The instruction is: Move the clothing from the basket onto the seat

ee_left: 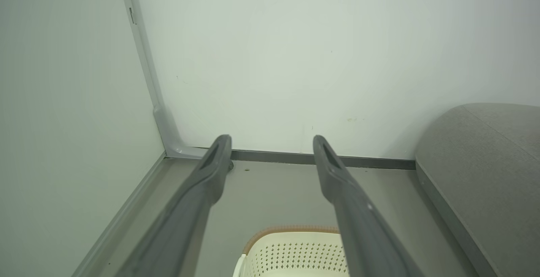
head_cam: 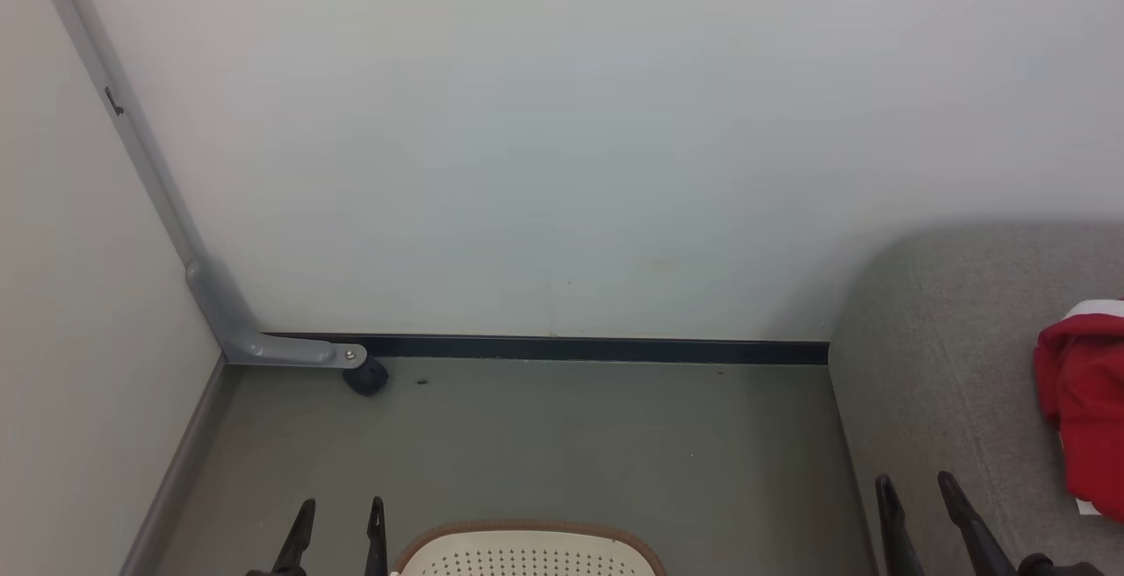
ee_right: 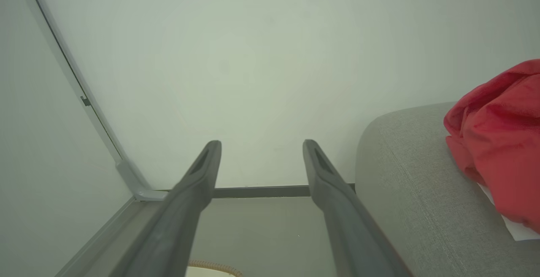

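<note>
Red clothing (head_cam: 1084, 405) with a white edge lies crumpled on the grey seat (head_cam: 948, 365) at the right; the right wrist view has the same clothing (ee_right: 498, 142) resting on the seat (ee_right: 405, 184). The cream basket (head_cam: 527, 551) with its brown rim sits on the floor at the bottom centre, its inside hidden. My left gripper (head_cam: 342, 507) stands open just left of the basket, holding nothing. Over the seat's front part, left of the clothing, my right gripper (head_cam: 915, 481) is open and holds nothing. The basket (ee_left: 291, 251) lies below my left gripper (ee_left: 272, 139).
A white wall stands ahead with a dark skirting strip (head_cam: 597, 349). A grey metal leg with a black caster (head_cam: 367, 376) sits in the left corner. Grey floor (head_cam: 571, 435) lies between the basket and the wall.
</note>
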Available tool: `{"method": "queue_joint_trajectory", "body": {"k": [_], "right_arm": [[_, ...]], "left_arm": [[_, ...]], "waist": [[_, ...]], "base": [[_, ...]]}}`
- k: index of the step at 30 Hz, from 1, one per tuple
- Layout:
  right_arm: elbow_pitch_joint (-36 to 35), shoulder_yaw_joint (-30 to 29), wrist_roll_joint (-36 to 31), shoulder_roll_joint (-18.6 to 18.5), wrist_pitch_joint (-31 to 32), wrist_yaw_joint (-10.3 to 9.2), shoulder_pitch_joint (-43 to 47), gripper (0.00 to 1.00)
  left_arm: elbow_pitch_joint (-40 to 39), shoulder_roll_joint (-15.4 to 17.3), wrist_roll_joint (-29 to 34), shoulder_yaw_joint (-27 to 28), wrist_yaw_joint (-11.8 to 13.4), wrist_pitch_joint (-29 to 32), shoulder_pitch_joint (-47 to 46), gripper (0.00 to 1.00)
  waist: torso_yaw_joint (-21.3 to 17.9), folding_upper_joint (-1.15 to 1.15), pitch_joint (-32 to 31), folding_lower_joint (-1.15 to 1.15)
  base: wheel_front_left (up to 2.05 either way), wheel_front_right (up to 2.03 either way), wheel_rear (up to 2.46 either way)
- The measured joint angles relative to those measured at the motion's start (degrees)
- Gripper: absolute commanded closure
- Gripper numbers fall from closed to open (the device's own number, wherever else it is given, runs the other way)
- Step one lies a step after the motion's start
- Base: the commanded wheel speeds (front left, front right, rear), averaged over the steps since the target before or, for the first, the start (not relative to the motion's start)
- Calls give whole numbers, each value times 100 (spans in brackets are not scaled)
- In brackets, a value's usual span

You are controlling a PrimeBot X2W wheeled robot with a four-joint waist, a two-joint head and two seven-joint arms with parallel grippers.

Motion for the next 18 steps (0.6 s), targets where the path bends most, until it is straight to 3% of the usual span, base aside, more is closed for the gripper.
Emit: {"method": "queue_joint_trajectory", "body": {"k": [18], "right_arm": [[113, -11, -119, 73, 1, -10, 92, 0]], "left_arm": [[-19, -111, 342, 48, -1, 0, 90, 0]], "waist": [[-54, 0, 31, 0]], "base": [[0, 0, 0]]}}
